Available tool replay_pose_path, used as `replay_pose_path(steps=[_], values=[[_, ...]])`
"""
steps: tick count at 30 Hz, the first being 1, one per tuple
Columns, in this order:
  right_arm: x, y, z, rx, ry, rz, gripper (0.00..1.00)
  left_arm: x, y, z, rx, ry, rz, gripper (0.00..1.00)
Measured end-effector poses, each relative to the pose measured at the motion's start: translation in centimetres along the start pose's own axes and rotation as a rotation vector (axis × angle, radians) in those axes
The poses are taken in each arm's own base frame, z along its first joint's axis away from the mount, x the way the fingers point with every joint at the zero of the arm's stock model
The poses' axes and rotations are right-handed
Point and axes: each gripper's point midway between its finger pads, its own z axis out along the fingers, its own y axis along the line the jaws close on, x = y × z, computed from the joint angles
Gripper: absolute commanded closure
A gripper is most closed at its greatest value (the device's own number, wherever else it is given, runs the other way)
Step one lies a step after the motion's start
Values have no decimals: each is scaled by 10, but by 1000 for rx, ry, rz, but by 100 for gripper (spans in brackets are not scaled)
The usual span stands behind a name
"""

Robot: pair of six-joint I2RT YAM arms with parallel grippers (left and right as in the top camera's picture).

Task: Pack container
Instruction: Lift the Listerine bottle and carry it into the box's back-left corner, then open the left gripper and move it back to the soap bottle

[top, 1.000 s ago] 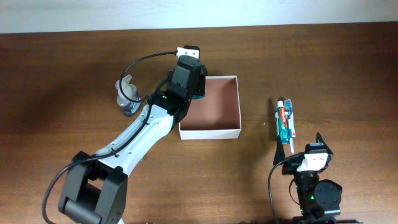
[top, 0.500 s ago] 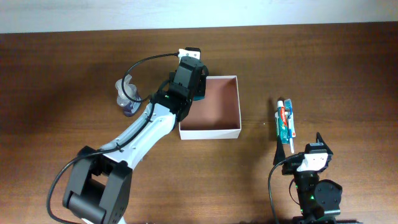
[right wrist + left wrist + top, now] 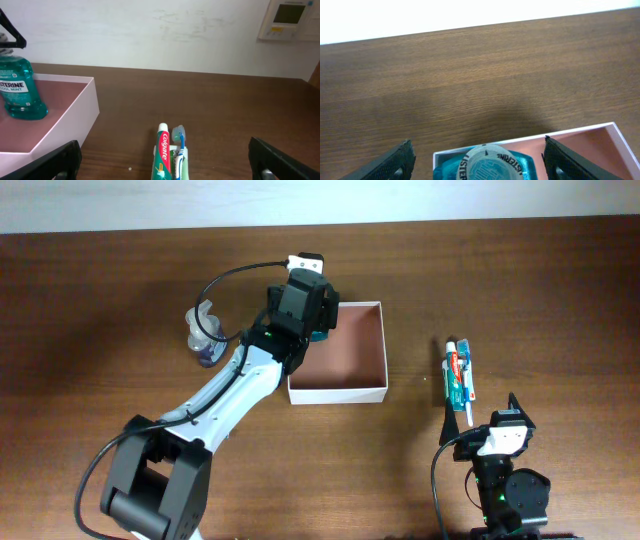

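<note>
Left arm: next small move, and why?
Probably lift the left end effector straight up. Its jaws stand open with gaps either side of the mouthwash bottle, which stands upright inside the container, so it looks released. A sideways exit could tip it.

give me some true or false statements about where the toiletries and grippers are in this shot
1. The teal bottle stands upright inside the container. True.
2. The toothpaste lies in the container. False: it lies on the table, to the right of the container and apart from it.
3. The left gripper is clamped on the bottle's cap. False: its fingers are spread wide on either side of the cap, not touching it.
4. The right gripper is open and holds nothing. True.
</note>
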Motion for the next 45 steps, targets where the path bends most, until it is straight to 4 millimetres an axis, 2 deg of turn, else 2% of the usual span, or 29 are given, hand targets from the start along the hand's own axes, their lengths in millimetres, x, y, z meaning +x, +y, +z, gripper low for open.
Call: replay_pose_path(steps=[3, 4, 6, 10, 12, 15, 18, 21, 23, 27, 31, 37, 45], values=[[0, 0, 0, 0, 0, 0, 1, -5, 6, -12, -19, -2, 12, 13], [0, 0, 0, 0, 0, 0, 1, -9, 9, -19, -26, -6, 15, 7], [0, 0, 0, 0, 0, 0, 1, -17, 17, -40, -48, -6, 25, 5], [0, 0, 0, 0, 0, 0, 1, -28, 37, -96, -83, 5, 34, 5], [0, 0, 0, 0, 0, 0, 1, -26, 47, -123, -96, 29, 43, 1], [0, 0, 0, 0, 0, 0, 1, -15, 61, -152, -117, 80, 60, 0], [0, 0, 0, 0, 0, 0, 1, 2, 73, -165, -143, 157, 77, 1], [0, 0, 0, 0, 0, 0, 1, 21, 94, -166, -189, 245, 73, 1], [0, 0, 0, 0, 0, 0, 1, 26, 110, -165, -216, 274, 46, 1], [0, 0, 0, 0, 0, 0, 2, 27, 144, -162, -233, 293, -52, 1], [0, 0, 0, 0, 0, 0, 1, 19, 170, -155, -172, 264, -111, 1], [0, 0, 0, 0, 0, 0, 1, 24, 188, -134, -119, 284, -77, 1], [0, 0, 0, 0, 0, 0, 1, 53, 190, -71, -63, 378, -3, 4]])
